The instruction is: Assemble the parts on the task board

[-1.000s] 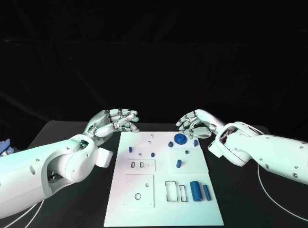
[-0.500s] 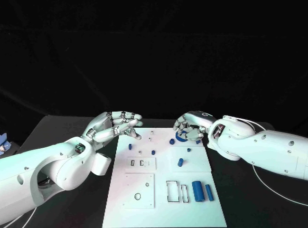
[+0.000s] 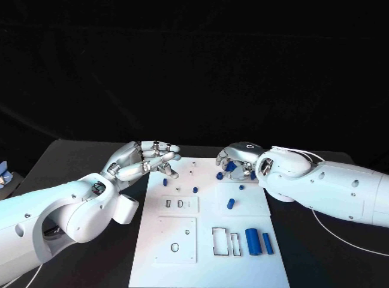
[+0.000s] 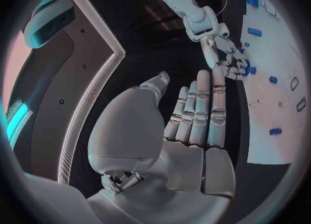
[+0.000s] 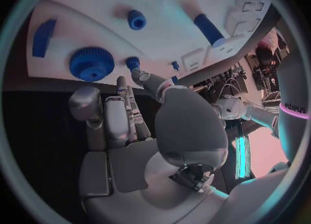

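Note:
The white task board [image 3: 203,231] lies in the middle of the table. A blue gear [image 5: 92,64] lies flat near its far edge, partly hidden in the head view under my right hand [image 3: 235,159]. That hand hangs just over the gear with its fingers [image 5: 123,112] pointing at the gear's rim and nothing held. A small round blue part [image 5: 136,19], a blue cylinder [image 5: 209,29] and a small peg [image 5: 132,62] lie close by. My left hand [image 3: 148,157] hovers at the board's far left corner, its fingers [image 4: 201,110] stretched out and empty.
Two blue cylinders [image 3: 256,242] lie beside rectangular slots at the board's near right. Small blue pegs [image 3: 195,189] and a short bar [image 3: 231,204] are scattered across the board's middle. A white cable [image 3: 350,240] runs over the black table at the right.
My right hand has moved left and turned over the blue gear, which now shows less in the head view. The left hand has stayed about where it was.

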Robot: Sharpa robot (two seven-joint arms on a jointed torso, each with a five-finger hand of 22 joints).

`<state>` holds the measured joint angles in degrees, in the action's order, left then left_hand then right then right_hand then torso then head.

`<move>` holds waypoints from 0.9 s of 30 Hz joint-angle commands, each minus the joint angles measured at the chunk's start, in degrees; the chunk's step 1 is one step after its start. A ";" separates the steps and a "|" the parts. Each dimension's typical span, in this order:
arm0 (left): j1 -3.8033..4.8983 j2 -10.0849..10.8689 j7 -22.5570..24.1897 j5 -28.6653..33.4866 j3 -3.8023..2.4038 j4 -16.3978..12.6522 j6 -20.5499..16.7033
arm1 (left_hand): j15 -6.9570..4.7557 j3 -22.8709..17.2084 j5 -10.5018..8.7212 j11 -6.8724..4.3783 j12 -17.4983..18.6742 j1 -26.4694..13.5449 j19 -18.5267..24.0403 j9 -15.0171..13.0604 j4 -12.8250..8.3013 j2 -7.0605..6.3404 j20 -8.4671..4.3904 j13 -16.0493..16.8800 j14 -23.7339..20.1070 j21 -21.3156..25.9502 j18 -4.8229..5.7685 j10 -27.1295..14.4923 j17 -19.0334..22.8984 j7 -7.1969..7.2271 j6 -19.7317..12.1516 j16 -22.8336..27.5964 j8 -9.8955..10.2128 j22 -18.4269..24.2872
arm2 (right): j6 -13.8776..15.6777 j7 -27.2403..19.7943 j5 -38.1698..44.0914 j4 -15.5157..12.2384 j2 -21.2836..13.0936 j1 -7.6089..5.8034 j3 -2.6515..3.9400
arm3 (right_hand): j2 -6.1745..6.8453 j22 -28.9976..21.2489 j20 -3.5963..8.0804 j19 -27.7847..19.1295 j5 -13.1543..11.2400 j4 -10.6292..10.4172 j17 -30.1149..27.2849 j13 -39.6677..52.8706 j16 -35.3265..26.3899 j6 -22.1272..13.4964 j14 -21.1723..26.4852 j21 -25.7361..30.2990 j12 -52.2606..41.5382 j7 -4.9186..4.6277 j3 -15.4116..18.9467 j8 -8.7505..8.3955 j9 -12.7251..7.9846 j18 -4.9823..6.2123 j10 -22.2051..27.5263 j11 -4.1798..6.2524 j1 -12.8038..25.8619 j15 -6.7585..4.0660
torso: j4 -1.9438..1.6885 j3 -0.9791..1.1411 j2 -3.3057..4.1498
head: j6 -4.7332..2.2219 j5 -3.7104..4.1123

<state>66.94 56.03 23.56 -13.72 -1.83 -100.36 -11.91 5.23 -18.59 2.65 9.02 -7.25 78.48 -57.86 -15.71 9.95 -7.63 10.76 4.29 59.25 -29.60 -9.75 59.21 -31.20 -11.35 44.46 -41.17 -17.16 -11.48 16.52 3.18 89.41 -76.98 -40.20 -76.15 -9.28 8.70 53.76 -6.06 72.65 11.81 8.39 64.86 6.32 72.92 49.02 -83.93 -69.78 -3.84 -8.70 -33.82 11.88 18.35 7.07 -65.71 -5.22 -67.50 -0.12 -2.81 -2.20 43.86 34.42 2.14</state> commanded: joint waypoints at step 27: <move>0.17 0.20 -0.27 -0.53 -0.07 -0.13 0.96 | 0.11 -0.37 0.24 0.44 0.93 -0.64 0.07 -0.04 0.19 -0.35 -0.26 -0.13 -1.04 -1.01 -0.52 -0.64 -0.45 -1.94 -0.93 -0.77 0.88 -0.40 | -3.71 2.46 2.86 -1.06 0.43 0.04 0.02 | -0.34 1.71 -0.31 0.92 -3.38 -2.96 1.16 0.71 2.36 3.47 -1.93 -0.78 -0.95 0.27 0.30 2.42 2.53 -0.61 0.04 0.10 -0.07 0.47 | -0.17 -0.17 1.09 | 0.27 -0.31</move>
<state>67.04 56.29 23.14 -13.90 -1.86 -100.44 -11.87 5.43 -18.75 2.65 9.44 -6.64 78.18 -57.85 -15.70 10.11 -7.92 10.76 4.23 58.64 -30.36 -9.75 58.77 -31.57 -11.35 44.03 -41.67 -16.61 -11.81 13.08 5.13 91.51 -78.16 -39.86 -76.15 -9.23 8.66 55.40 -6.35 73.17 8.40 5.71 66.01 6.98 75.11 52.30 -84.06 -70.21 -4.75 -8.36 -33.71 14.19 20.85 7.07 -65.58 -5.06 -67.54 0.01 -2.96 -2.37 44.86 34.74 1.82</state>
